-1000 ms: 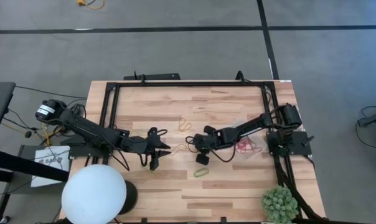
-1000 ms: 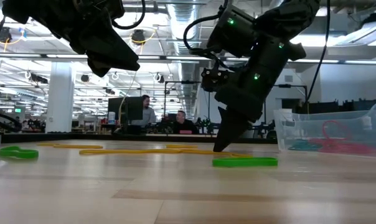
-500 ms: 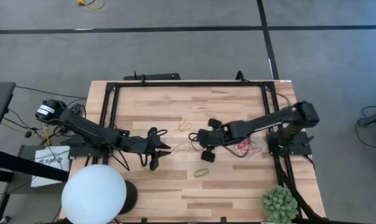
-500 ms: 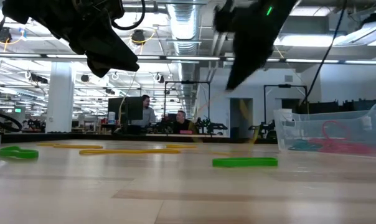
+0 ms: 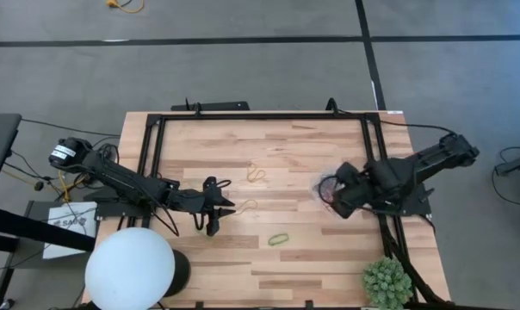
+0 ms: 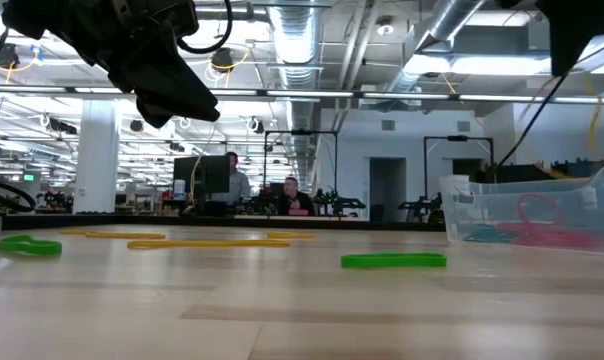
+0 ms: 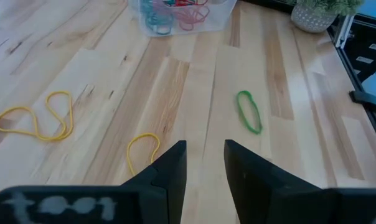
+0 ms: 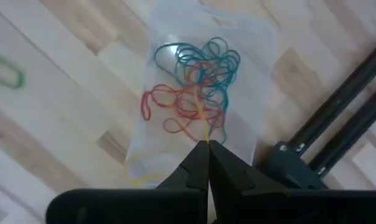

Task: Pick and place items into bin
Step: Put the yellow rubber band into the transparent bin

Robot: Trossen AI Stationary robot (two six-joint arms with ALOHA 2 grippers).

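With my right gripper point(image 8: 203, 146) pinching a yellow-orange band point(image 8: 202, 121) directly above the bin point(image 8: 263, 43), I judge a low, centred release best, while my left gripper point(image 7: 203, 158), fingers slightly spread, waits well left of the bin.

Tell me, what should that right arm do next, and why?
Probably open its jaws. The right gripper hangs directly above the small clear plastic bin, shut on a thin yellow rubber band that dangles toward the red and teal bands already inside, so releasing should drop it in.
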